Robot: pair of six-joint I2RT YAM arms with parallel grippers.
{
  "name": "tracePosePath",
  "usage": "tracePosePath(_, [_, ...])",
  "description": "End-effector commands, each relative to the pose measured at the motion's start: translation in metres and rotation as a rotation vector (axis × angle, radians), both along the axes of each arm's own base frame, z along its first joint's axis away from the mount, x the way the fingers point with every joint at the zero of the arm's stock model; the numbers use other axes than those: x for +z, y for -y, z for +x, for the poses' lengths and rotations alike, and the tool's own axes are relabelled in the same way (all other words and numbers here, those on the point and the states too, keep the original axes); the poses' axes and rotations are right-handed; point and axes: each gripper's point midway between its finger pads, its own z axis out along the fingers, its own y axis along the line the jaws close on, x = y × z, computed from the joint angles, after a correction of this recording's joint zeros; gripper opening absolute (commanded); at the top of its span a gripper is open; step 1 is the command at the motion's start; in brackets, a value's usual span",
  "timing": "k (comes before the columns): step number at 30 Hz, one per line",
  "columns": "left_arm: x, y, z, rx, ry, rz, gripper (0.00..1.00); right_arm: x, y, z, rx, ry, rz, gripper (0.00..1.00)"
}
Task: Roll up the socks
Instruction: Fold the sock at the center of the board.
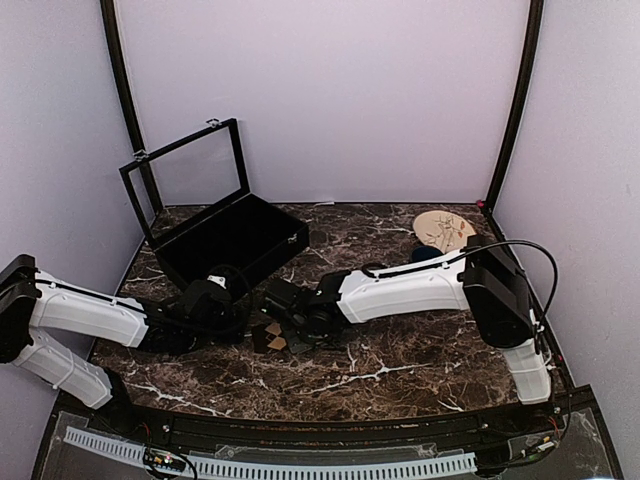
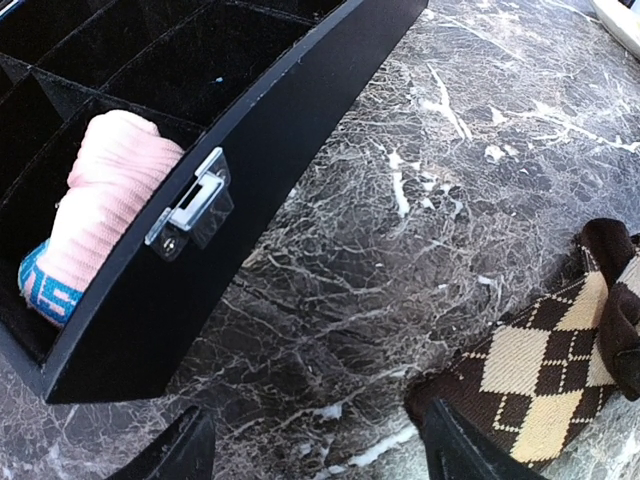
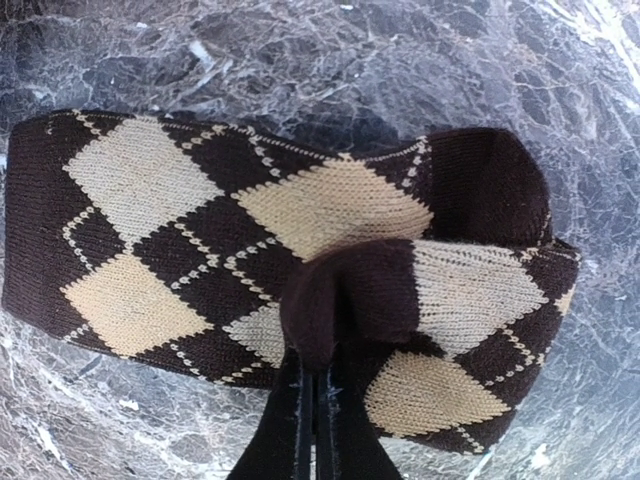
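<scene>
Item: argyle sock [image 3: 150, 180], mid-roll, folded end pinched in my right gripper [image 3: 318, 400] (left gripper [image 2: 320, 445] spread, empty); next, probably roll it ahead.

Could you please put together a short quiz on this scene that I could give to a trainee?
1. True or false: the right gripper is shut on a fold of the argyle sock.
2. The pink sock sits: A in the right gripper; B in a compartment of the black box; C under the argyle sock.
3. In one word, is the left gripper open or shut?
Key: 1 true; 2 B; 3 open.
</scene>
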Motion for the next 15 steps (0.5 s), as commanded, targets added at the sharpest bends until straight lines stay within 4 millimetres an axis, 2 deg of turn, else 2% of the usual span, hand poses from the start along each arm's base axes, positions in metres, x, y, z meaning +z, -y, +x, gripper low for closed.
tracePosePath(1, [0.004, -0.003, 0.0, 0.01, 0.011, -0.02, 0.74, 0.034, -0.01, 0.001, 0.004, 0.05, 0.046, 0.0])
tracePosePath(15, [0.009, -0.009, 0.0, 0.023, 0.028, -0.021, 0.74, 0.063, -0.034, 0.004, 0.031, 0.066, 0.118, 0.0])
